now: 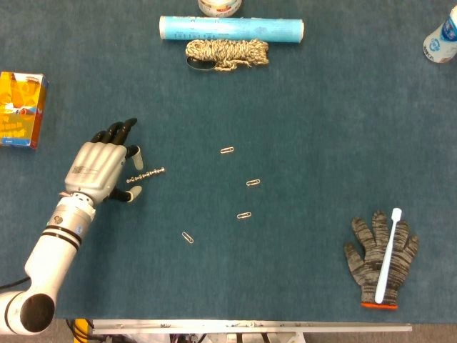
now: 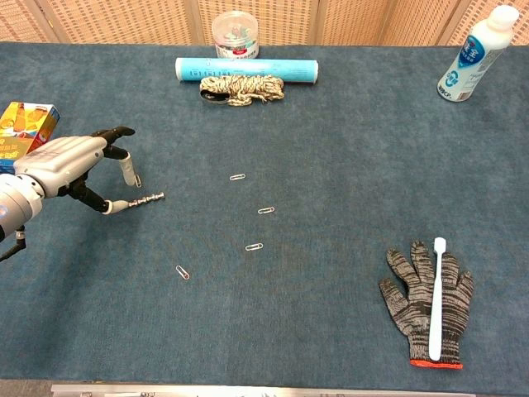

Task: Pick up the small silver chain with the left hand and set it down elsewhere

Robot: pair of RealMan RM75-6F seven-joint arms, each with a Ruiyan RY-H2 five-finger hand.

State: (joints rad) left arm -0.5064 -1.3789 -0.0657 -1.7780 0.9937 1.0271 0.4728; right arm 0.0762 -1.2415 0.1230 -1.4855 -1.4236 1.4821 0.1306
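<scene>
In the head view the left hand point(image 1: 100, 170) sits low over the blue surface point(image 1: 307, 107) with its fingers point(image 1: 121, 130) spread apart and holding nothing, its thumb tip at the left end of the small silver chain point(image 1: 146, 175), which lies flat (4 paper clips are scattered to its right). In the chest view the same hand point(image 2: 70, 161) is spread beside the chain point(image 2: 145, 199), thumb tip touching or nearly touching its near end; I cannot tell which.

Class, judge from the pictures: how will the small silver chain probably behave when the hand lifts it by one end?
The chain is a line of small linked beads, so it will probably hang limp rather than stay stiff. It looks thin and light, and lies flat on the cloth, so the left hand, fingers spread, likely needs a fine pinch.
</scene>
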